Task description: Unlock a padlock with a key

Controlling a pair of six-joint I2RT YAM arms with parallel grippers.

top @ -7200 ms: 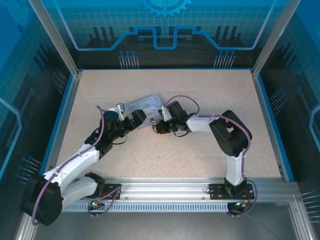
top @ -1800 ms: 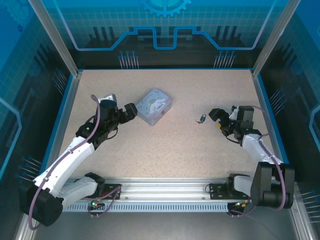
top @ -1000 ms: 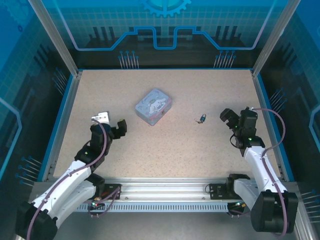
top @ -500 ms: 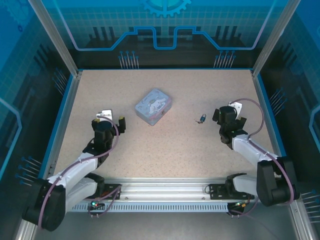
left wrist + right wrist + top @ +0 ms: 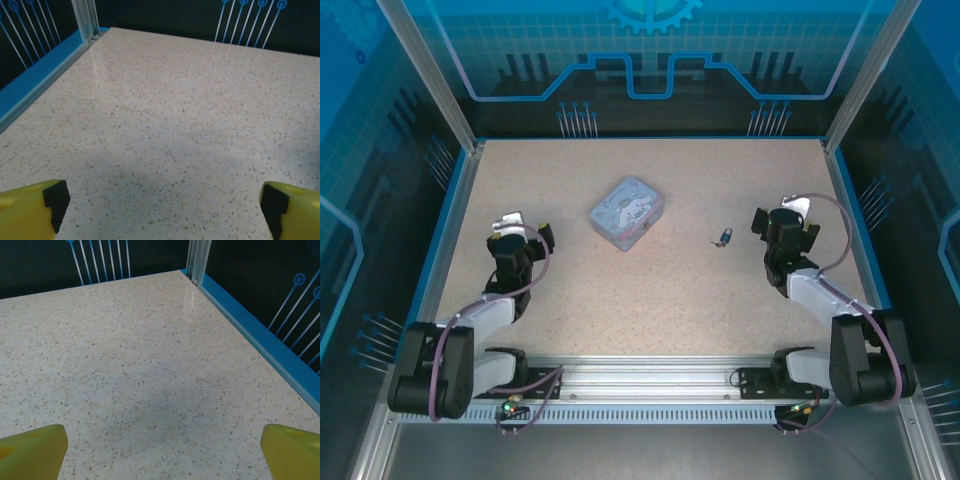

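The padlock (image 5: 724, 237), tiny and dark with a bluish glint, lies on the speckled table to the right of centre. A thin dark sliver, apparently the key (image 5: 714, 242), sticks out at its left side; the two are too small to tell apart clearly. My right gripper (image 5: 783, 220) hangs a short way to the padlock's right, open and pointing towards the back wall. In the right wrist view the right gripper (image 5: 162, 450) shows bare table between its yellow fingertips (image 5: 35, 447). My left gripper (image 5: 520, 234) stands open at the far left, and between the left gripper's (image 5: 165, 200) fingertips (image 5: 55, 197) is bare table.
A pale grey-blue embossed tin box (image 5: 627, 213) sits left of centre, between the left gripper and the padlock. Blue rails (image 5: 442, 235) edge the table on both sides, with metal corner posts (image 5: 197, 257) at the back. The aluminium base rail (image 5: 650, 375) runs along the near edge.
Both arms have drawn back from the tin box at the middle and folded towards their own sides. The padlock now lies free on the table, and both grippers point at the back wall.
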